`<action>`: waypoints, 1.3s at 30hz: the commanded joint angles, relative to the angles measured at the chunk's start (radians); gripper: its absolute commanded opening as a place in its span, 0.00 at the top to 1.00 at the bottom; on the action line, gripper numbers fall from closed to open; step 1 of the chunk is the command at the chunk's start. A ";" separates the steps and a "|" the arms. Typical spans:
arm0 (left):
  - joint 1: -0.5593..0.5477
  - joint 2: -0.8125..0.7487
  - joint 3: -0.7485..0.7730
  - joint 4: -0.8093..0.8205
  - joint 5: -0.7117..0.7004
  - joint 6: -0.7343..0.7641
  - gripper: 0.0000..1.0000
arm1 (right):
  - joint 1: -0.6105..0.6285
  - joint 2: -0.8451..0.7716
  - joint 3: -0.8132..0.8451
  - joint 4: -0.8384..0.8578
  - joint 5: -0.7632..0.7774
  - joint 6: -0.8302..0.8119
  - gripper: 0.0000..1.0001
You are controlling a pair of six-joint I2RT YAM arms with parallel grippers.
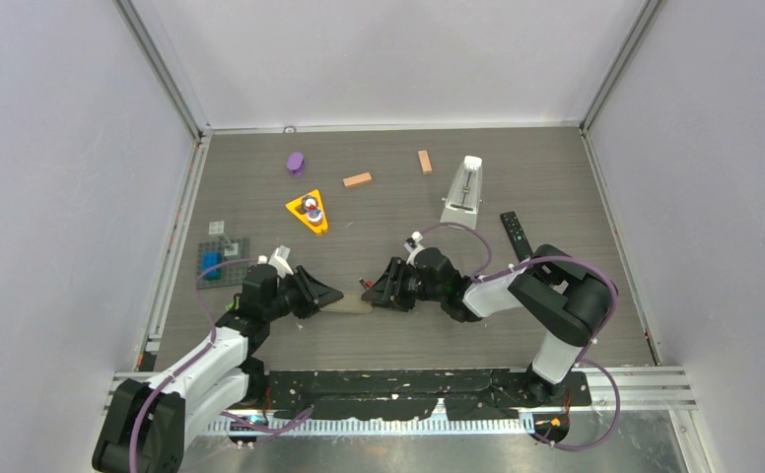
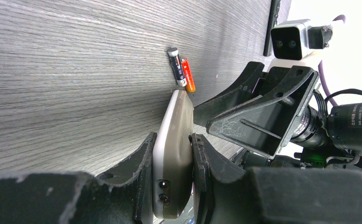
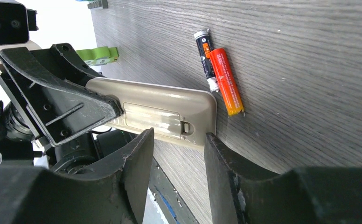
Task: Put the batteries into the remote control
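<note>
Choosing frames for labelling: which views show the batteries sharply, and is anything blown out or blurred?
Right wrist view: batteries crisp, top-left corner overexposed. Left wrist view: batteries fairly sharp, the remote soft nearest the lens, upper right blown out white. Top external view: even soft light, no glare, but the batteries are too small to resolve.

At the lower centre of the top view, the left gripper (image 1: 333, 296) and right gripper (image 1: 371, 292) nearly meet, with the beige remote (image 1: 356, 307) and two batteries (image 3: 226, 80) filling the gap. Bare table lies above them up to the yellow triangle (image 1: 309, 213); the black remote (image 1: 517, 235) and white tapered object (image 1: 464, 191) crowd the upper right
</note>
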 commanded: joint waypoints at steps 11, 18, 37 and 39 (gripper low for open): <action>-0.004 0.024 -0.036 -0.124 -0.069 0.063 1.00 | 0.006 -0.051 0.045 0.033 0.021 -0.052 0.60; -0.004 0.024 -0.037 -0.121 -0.067 0.063 1.00 | 0.005 -0.018 0.057 0.023 0.019 -0.051 0.56; -0.004 0.034 -0.040 -0.110 -0.063 0.058 1.00 | 0.013 0.021 0.068 -0.014 0.016 -0.049 0.56; -0.005 0.034 -0.042 -0.108 -0.064 0.058 1.00 | 0.016 0.024 0.069 -0.022 0.016 -0.053 0.56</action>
